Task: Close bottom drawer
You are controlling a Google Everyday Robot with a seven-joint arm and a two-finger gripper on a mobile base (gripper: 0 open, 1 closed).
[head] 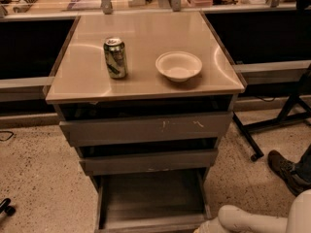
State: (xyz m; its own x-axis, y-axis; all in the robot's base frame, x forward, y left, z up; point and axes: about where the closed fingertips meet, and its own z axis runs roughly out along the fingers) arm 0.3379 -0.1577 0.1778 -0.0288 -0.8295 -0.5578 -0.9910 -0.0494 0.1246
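The bottom drawer (150, 198) is the lowest and narrowest of three grey-brown metal drawers. It stands pulled far out, and its shallow, bare tray shows from above. Its front edge (150, 224) runs along the bottom of the view. My white arm (252, 220) comes in from the lower right. My gripper (203, 227) sits at the frame's bottom edge, right by the drawer's front right corner, and is mostly cut off.
The two upper drawers (146, 127) are slightly out. A green can (115, 57) and a white bowl (178, 65) stand on the cabinet top (141, 84). A person's shoe (286, 171) and a black stand leg with a caster (252, 144) are on the floor to the right.
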